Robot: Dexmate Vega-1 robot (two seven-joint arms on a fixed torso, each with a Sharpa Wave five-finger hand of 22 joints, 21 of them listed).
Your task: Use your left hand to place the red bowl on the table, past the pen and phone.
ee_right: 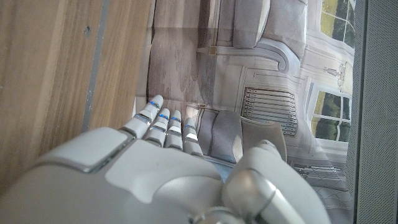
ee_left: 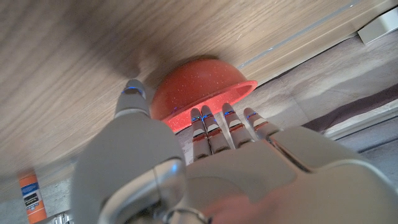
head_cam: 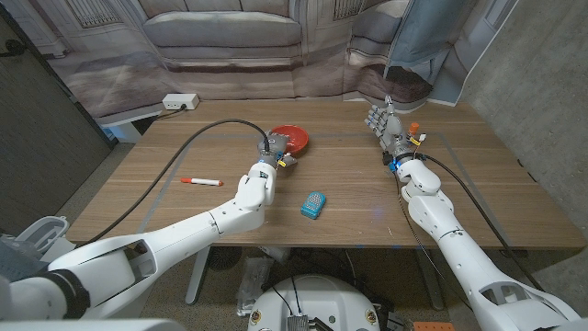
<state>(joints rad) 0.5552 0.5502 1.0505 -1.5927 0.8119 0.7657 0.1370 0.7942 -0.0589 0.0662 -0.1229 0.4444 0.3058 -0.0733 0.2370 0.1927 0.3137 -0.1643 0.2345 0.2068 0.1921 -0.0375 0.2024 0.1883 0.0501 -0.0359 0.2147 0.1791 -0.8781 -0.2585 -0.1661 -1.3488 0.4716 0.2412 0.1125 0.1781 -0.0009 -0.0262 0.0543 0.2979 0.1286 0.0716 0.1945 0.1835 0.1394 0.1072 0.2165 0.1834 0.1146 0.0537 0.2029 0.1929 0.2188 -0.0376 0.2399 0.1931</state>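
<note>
The red bowl [head_cam: 289,139] is seen resting on the wooden table [head_cam: 478,175], towards its far side, beyond the red pen [head_cam: 201,182] and the teal phone [head_cam: 313,205]; the left hand [head_cam: 274,153] is placed just at the bowl's near-left edge. In the left wrist view the bowl [ee_left: 200,92] is seen directly ahead of the fingers [ee_left: 214,127], which are extended side by side at its rim, thumb apart; whether contact is made cannot be told. The right hand [head_cam: 386,125] is held upright over the table's far right part, well apart from the bowl, fingers extended, nothing held.
</note>
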